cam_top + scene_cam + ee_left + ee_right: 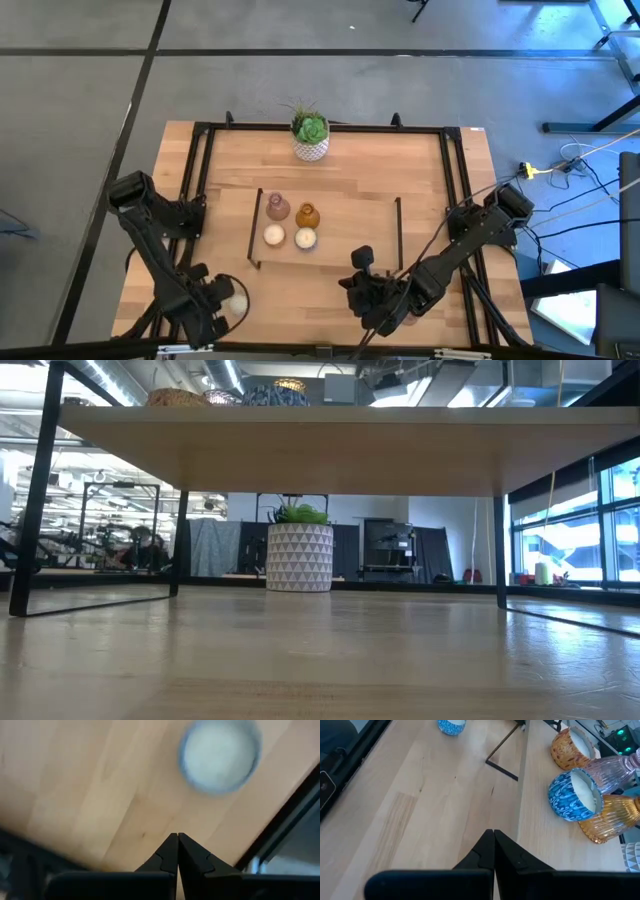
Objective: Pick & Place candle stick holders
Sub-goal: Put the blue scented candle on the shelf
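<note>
Closed left tool hovers beside a low round blue candle holder on the desk; right tool is closed, empty. Likely light, rigid, breakable; pinch its rim.

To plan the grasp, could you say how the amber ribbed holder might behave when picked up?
The amber ribbed holder looks like glass: probably rigid, breakable and slick, though its ribs may aid grip. It sits right beside the blue candle cup, so a nudge could disturb both.
</note>
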Robot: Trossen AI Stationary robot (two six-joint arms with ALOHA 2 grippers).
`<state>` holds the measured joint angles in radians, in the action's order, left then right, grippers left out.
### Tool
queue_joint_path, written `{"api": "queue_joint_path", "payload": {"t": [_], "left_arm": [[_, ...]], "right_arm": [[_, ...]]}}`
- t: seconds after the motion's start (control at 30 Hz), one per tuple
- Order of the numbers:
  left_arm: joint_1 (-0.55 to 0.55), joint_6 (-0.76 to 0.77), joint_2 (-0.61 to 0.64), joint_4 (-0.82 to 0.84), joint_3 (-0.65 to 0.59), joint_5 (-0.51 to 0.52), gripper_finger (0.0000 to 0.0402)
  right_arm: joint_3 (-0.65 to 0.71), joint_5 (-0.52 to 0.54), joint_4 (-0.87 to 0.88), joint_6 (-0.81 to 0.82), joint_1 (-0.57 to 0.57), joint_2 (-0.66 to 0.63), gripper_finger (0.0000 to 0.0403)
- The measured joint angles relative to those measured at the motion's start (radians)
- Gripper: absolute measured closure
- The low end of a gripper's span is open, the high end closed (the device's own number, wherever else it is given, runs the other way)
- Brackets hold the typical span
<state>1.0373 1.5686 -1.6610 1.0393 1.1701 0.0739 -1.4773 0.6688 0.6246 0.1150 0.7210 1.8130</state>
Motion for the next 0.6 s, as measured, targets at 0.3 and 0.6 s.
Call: {"api": "queue_joint_path", "payload": {"t": [0.3,0.6], "left_arm": [[0.008,0.211,0.050,0.027,-0.082,0.111,0.0388],[-0.048,0.197,0.049,-0.084,-0.124,0.047,0.0267]], "right_arm": [[0.000,-0.003,-0.008,-0.012,-0.001,0.000,0.0403],[0.000,-0.003,-0.008,-0.018,-0.001,0.000,0.0403]]}}
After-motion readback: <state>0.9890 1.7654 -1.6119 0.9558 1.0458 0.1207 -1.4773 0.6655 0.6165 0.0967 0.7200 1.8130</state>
